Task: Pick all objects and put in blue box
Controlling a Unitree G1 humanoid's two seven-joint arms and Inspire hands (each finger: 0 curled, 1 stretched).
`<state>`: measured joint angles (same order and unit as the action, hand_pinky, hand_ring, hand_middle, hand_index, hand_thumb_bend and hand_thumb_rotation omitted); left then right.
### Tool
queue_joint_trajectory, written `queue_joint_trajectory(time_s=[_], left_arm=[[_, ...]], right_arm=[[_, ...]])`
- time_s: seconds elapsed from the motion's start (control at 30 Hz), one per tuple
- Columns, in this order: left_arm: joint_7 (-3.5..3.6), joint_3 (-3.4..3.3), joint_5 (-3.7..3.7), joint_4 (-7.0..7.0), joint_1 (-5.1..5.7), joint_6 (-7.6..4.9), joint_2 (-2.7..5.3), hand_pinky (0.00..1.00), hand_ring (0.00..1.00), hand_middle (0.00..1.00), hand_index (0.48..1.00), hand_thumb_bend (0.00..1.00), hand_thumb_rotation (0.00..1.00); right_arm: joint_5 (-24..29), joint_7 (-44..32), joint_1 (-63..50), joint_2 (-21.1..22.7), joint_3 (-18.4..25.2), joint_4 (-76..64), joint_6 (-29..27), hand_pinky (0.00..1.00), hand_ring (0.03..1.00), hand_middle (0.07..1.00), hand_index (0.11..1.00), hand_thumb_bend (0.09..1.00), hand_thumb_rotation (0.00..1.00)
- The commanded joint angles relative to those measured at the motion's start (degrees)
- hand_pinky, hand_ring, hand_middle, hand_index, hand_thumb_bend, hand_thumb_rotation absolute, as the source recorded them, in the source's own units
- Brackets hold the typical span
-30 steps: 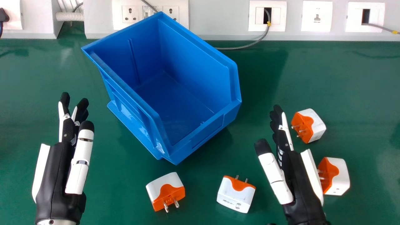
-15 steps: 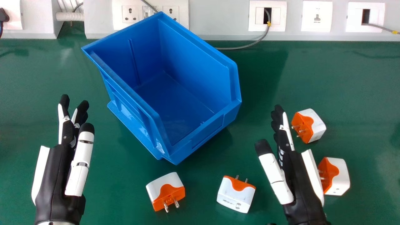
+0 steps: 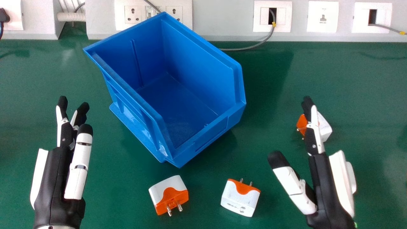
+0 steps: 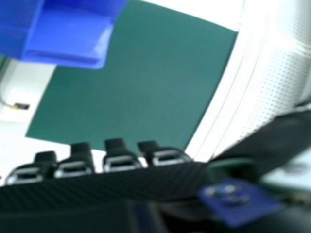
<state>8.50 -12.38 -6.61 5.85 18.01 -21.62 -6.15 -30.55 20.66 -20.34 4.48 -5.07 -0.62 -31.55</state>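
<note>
1. Head view: the blue box (image 3: 198, 63) is standing on the green table (image 3: 270, 79), between the two hands. The left hand (image 3: 52, 178) is hanging at the left, its fingers released and loosely straight. The right hand (image 3: 327, 184) is hanging at the right, fingers extended, thumb spreading apart from them. The first plug adapter (image 3: 168, 190) and the second plug adapter (image 3: 241, 197) are lying near the box's front; the third plug adapter (image 3: 325, 127) is showing partly behind the right fingers, the fourth plug adapter (image 3: 352, 178) mostly behind that hand.
2. Right hand view: the fingers are stretching out released, the blue box standing beyond them.
</note>
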Motion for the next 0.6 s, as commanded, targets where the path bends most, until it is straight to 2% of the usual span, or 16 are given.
queue_joint_trajectory(time_s=[0.0,0.1,0.17,0.3,0.43,0.57], left_arm=[[-0.08,0.11,0.74,1.86,0.46,-0.4,-0.68,1.0,1.0,0.97,0.984,0.15,0.9],[0.04,0.1,0.7,2.01,0.62,-0.45,-0.85,1.0,1.0,0.97,0.984,0.15,0.92],[0.46,0.02,-0.07,1.94,0.67,-0.43,-0.94,1.0,1.0,0.98,0.989,0.14,0.92],[0.23,-0.03,0.41,2.46,1.1,-0.43,-1.12,1.0,1.0,0.97,0.982,0.18,0.91],[0.3,-0.06,0.09,2.67,1.28,-0.15,-1.29,1.0,1.0,0.97,0.978,0.21,0.89],[0.26,-0.11,0.34,2.58,1.43,-0.43,-1.58,1.0,0.99,0.96,0.972,0.22,0.9]], right_arm=[[-1.9,2.7,-0.4,1.0,1.4,-2.6,-1.7,1.0,1.0,1.0,1.0,0.505,1.0],[-3.8,4.7,-0.9,2.1,2.8,-2.2,-1.4,1.0,1.0,1.0,1.0,0.459,0.96],[-5.1,6.4,-1.1,2.7,3.7,-1.6,-1.0,1.0,1.0,1.0,1.0,0.454,0.92],[-7.6,9.6,-1.8,2.8,5.2,-0.6,1.4,1.0,1.0,1.0,1.0,0.466,0.91],[-8.6,12.3,-2.4,2.3,6.2,0.2,3.9,1.0,1.0,1.0,1.0,0.461,0.87],[-9.1,15.1,-2.0,2.4,6.7,2.5,6.3,0.99,1.0,1.0,1.0,0.49,0.88]])
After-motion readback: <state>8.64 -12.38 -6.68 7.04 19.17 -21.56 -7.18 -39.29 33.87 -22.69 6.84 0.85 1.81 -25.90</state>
